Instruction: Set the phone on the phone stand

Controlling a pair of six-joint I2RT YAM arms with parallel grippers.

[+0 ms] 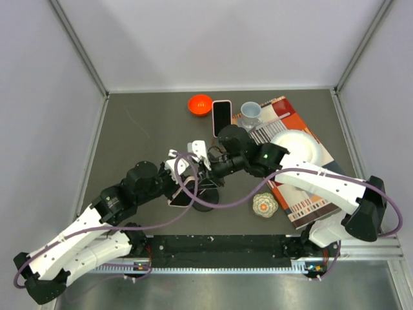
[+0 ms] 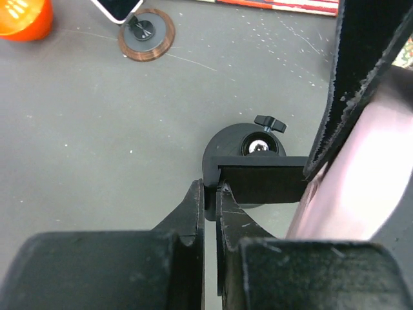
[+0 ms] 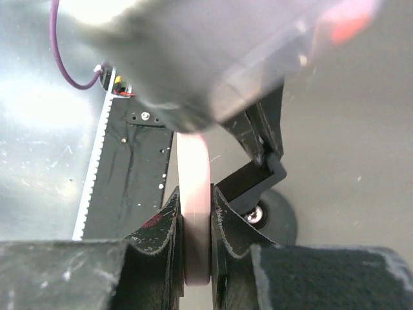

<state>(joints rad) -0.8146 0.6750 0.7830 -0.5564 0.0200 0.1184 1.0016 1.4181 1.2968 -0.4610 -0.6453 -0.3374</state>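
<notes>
Pink-cased phone (image 3: 194,194) is up off the table on edge, near table centre in the top view, pinched across its thin edge by the right gripper (image 3: 195,203), jaws narrow with both pads tight on the case. Black phone stand (image 1: 205,196) with round base sits just at 3 o'clock of the phone in the top view. In the left wrist view the phone's pink back runs along the stand's upright at 3 o'clock, touching or nearly so; cannot tell if it is seated in the cradle. Left gripper (image 2: 211,194) is nearly closed, its 2 fingers clamped on the end of the stand's flat black ledge, with the stand's thumb screw and base just beyond at 12 o'clock. The 2 arms meet over this spot. Outward on the dark grey table (image 1: 142,129): a second phone (image 1: 221,118) at 12 o'clock, propped on a round wood-rimmed stand (image 2: 146,33); orange bowl (image 1: 200,104) just at 9 o'clock of that phone; pale cup (image 1: 251,112) at 1 o'clock; white plate (image 1: 300,148) at 2 o'clock, lying on a red patterned magazine (image 1: 310,194); knitted ball (image 1: 264,205) at 3 o'clock, touching the magazine's near edge.
</notes>
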